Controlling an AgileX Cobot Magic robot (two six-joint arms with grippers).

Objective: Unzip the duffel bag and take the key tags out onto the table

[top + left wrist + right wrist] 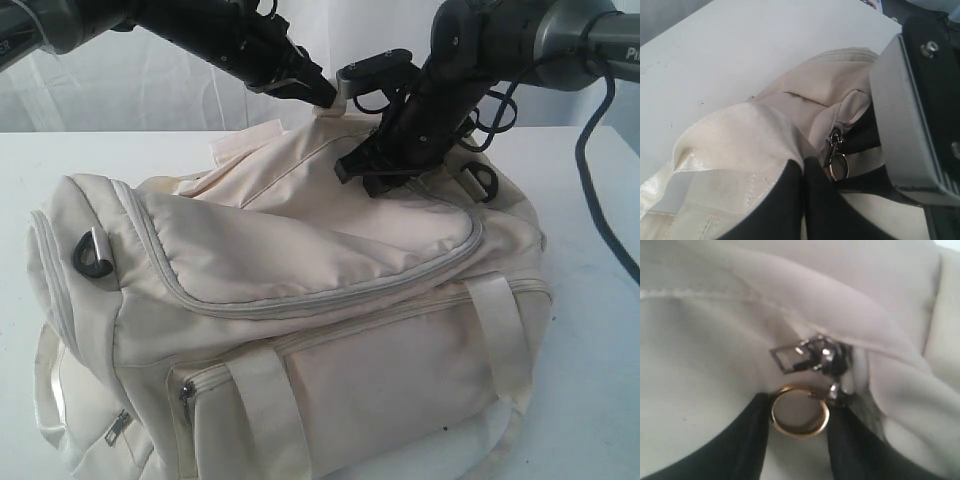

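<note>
The duffel bag [300,250] lies on the white table [600,330]. At the bag's far top, my left gripper [330,97] is clenched on a fold of cream fabric. My right gripper [365,175], narrowly parted, pinches the gold ring [801,433] on the zipper pull [790,357].

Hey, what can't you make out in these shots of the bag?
- The key tags: in no view; the fabric of the duffel bag covers its inside.
- Whether the right gripper grips the gold ring: right wrist view blurred, contact unclear.
- The bag's lower end: cut off by the exterior view's bottom edge.
</note>
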